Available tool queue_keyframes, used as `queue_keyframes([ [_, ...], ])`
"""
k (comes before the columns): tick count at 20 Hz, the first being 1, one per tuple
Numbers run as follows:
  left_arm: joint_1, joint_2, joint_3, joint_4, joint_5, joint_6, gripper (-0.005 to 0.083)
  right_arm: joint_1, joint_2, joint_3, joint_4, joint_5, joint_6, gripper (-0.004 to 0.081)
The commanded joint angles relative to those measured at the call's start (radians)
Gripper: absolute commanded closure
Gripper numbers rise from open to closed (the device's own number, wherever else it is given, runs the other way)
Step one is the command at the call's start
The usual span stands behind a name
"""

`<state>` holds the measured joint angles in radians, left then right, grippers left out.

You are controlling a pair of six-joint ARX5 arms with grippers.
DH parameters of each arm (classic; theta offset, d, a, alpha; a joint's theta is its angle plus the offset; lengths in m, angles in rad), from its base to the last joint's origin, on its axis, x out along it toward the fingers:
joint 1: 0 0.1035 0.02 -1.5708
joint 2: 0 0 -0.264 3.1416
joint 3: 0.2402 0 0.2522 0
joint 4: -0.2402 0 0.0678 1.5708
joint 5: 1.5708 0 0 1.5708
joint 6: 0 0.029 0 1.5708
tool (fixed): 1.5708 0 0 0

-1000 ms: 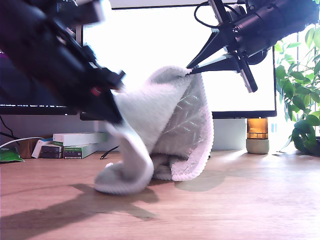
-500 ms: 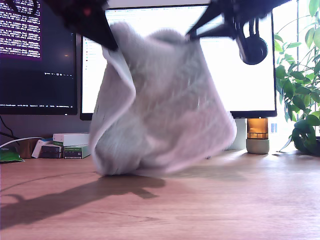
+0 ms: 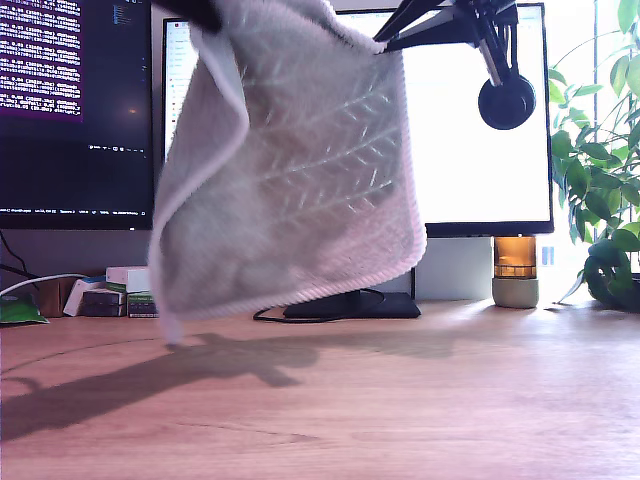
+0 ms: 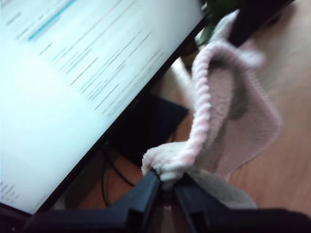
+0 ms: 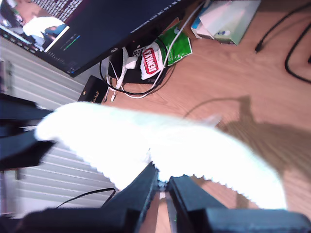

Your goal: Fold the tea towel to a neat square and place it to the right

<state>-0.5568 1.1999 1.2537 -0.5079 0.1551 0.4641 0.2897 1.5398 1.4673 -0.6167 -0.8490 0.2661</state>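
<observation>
The tea towel (image 3: pixel 290 180), pale grey with a whitish corded edge and a leaf pattern, hangs spread in front of the monitors, its lowest corner just above the wooden desk (image 3: pixel 420 400). My first gripper (image 3: pixel 205 14) is shut on its upper corner at the exterior view's left, mostly cut off by the frame's top. In the first wrist view the fingers (image 4: pixel 165 182) pinch the towel's corded corner (image 4: pixel 228 111). My second gripper (image 3: pixel 385 42) is shut on the other upper corner at the exterior view's right. Its jaws (image 5: pixel 162 182) pinch the towel's edge (image 5: pixel 160 145).
Two monitors stand behind, a dark one (image 3: pixel 75 110) and a bright one (image 3: pixel 480 150) on a black foot (image 3: pixel 350 305). Small boxes (image 3: pixel 135 280) and a green bag (image 3: pixel 15 310) lie at the exterior view's left. An amber jar (image 3: pixel 515 270) and a plant (image 3: pixel 600 180) stand at its right.
Both grippers have risen and moved apart with the towel. It has come off the desk from a crumpled heap and now hangs stretched between them.
</observation>
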Motion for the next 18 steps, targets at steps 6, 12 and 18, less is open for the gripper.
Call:
queue_keyframes([
  [6, 0.019, 0.043, 0.029, -0.187, 0.083, -0.096, 0.0553, 0.022, -0.010, 0.023, 0.031, 0.019, 0.005, 0.0781],
  [12, -0.007, 0.210, 0.029, -0.222, 0.221, -0.148, 0.0553, 0.035, -0.010, 0.055, 0.032, 0.027, 0.024, 0.0781],
  [18, -0.039, 0.274, 0.029, -0.219, 0.240, -0.216, 0.0498, 0.051, -0.010, 0.063, 0.034, 0.073, 0.022, 0.0780],
])
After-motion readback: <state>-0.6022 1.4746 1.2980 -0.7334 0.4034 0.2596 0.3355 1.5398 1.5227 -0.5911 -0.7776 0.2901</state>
